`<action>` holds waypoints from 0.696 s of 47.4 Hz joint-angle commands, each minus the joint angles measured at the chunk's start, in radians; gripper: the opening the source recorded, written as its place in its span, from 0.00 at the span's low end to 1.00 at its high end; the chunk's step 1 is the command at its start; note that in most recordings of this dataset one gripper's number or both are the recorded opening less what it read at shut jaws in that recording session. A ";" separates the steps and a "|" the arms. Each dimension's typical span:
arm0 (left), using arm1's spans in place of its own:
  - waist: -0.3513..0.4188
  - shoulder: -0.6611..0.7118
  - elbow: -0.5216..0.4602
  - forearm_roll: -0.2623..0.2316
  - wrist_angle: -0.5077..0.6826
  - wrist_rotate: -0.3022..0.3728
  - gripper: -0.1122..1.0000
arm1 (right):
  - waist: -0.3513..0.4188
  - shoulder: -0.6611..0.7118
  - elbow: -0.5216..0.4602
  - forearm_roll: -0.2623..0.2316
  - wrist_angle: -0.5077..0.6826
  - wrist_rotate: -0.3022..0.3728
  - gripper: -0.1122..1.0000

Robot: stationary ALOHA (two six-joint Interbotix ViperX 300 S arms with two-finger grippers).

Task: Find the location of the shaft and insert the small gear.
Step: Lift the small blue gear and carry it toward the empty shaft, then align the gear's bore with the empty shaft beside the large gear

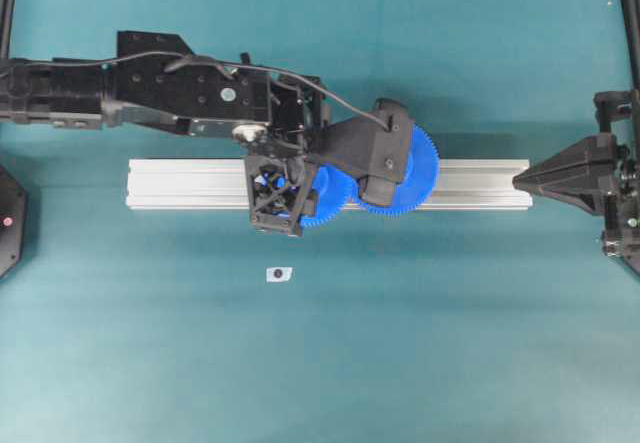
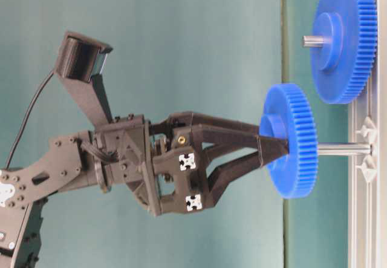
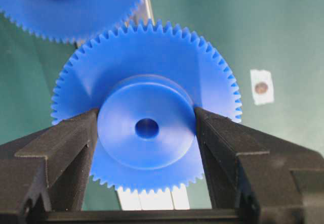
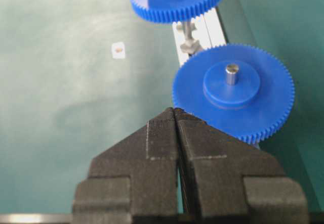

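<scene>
Left gripper [image 3: 147, 133] clamping small gear [image 3: 146, 127] by hub, hovering over shaft [image 2: 341, 149] on aluminium rail [image 1: 180, 185]. Large gear [image 4: 234, 91] sitting on neighbouring shaft, teeth crowding close. Right gripper [image 4: 175, 114] resting closed, empty, beside large gear.

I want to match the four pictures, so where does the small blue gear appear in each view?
Overhead: the small gear is at centre, over the rail, half hidden.
Table-level: right of centre, held by the left gripper.
Left wrist: it fills the centre.
Right wrist: top edge, middle.
Shared landmark: the larger gear lies next to it in every view.
</scene>
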 commanded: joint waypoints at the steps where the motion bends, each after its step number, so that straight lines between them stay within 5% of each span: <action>1: 0.005 -0.014 -0.035 0.005 -0.005 0.006 0.68 | -0.002 0.006 -0.017 0.000 -0.006 0.008 0.10; 33: 0.014 0.018 -0.037 0.005 -0.002 0.011 0.68 | -0.002 0.006 -0.017 0.000 -0.006 0.008 0.10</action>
